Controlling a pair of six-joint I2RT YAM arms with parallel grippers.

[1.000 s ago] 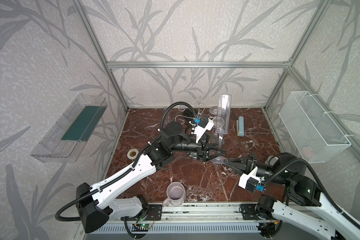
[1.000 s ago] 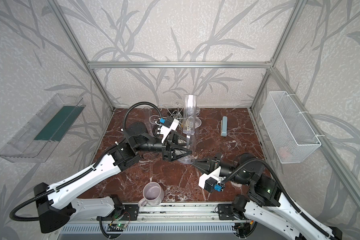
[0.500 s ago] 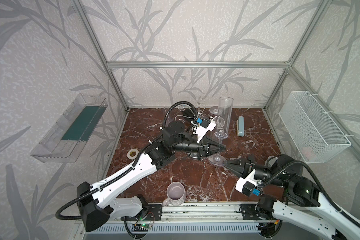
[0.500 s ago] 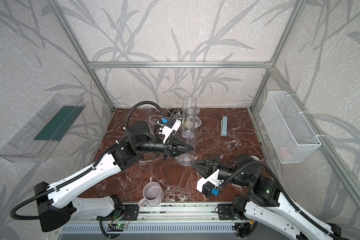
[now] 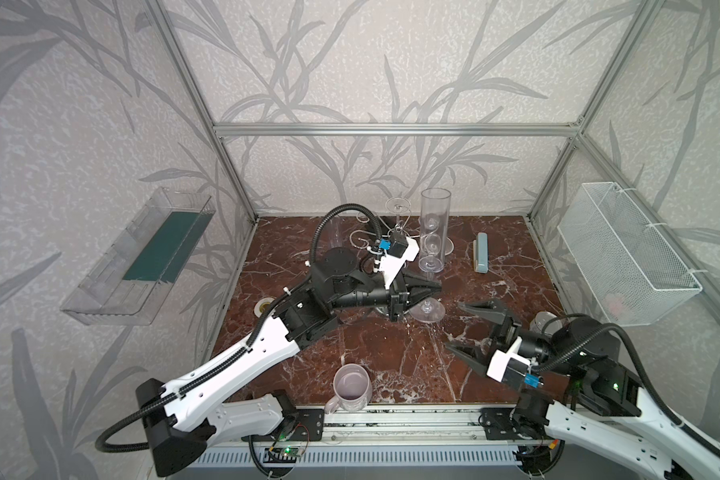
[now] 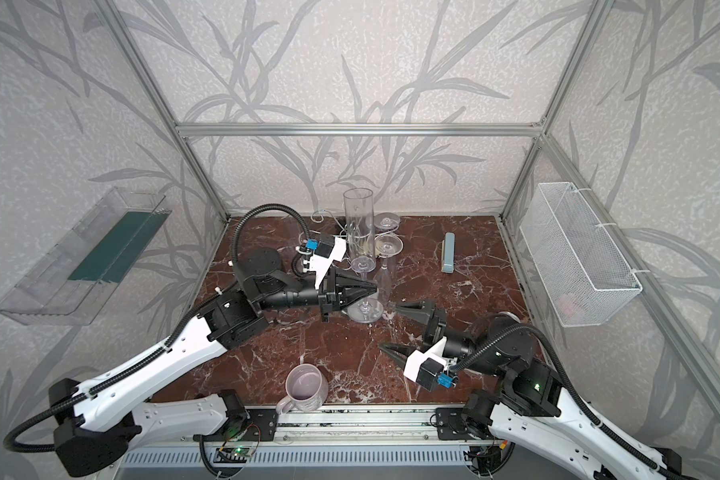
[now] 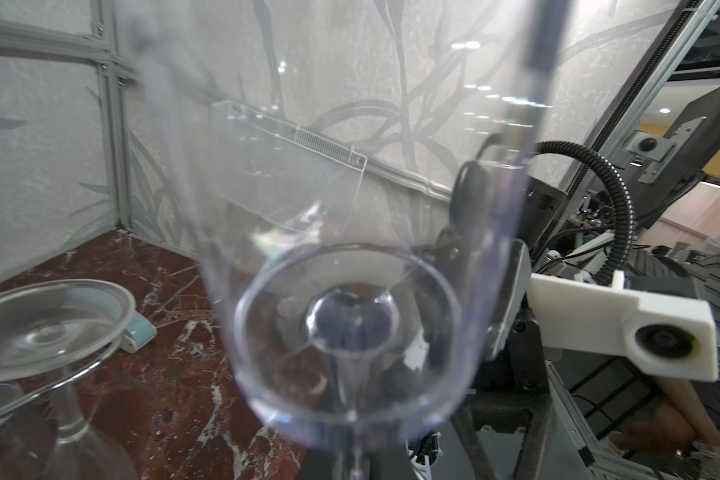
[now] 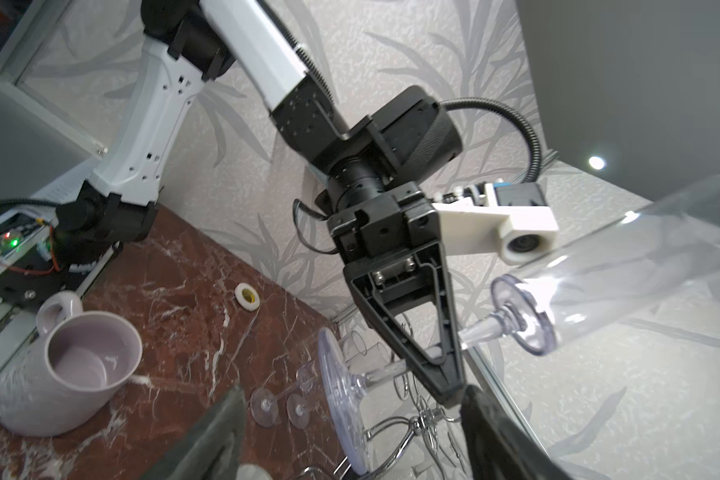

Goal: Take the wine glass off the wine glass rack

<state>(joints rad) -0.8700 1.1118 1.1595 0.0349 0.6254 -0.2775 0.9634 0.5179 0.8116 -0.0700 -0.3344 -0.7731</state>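
**A:** Both top views, left tool (image 5: 436, 286) (image 6: 373, 286)?
**B:** Reaching in from the left to mid-desk. Jaws pinched tight on the stem of the wine glass (image 5: 434, 216) (image 6: 358, 220).

**A:** Wine glass, position?
**B:** Upright, rim up, foot high over the desk (image 5: 391, 365). Just right of the wine glass rack (image 5: 398, 224) (image 6: 324, 215).

**A:** Right tool (image 5: 460, 328) (image 6: 389, 326)?
**B:** Near right of the foot, jaws spread wide, holding nothing. One fingertip near the foot.

**A:** Sundries?
**B:** Mug (image 5: 352, 388) at the near edge. Tape roll (image 5: 263, 306) to the left. Blue-grey block (image 5: 481, 257) far right. Mesh basket (image 5: 624, 253) on the right wall. Hung glasses (image 6: 387, 247) on the rack's right side, feet up.

**A:** Left wrist view?
**B:** Wine glass (image 7: 350, 332) very close and blurred, seen along the bowl. One of the hung glasses (image 7: 46, 332) beside it, foot resting on a rack wire. Mesh basket (image 7: 300, 166) beyond. Own jaws not to be made out.

**A:** Right wrist view?
**B:** Left tool (image 8: 441, 365) clamped on the stem, between foot and bowl. Chrome wires of the wine glass rack (image 8: 416, 424) just beside the foot. Right tool's own fingers (image 8: 221, 436) far apart, nothing between them. Mug (image 8: 71, 374) and tape roll (image 8: 247, 296) on the desk.
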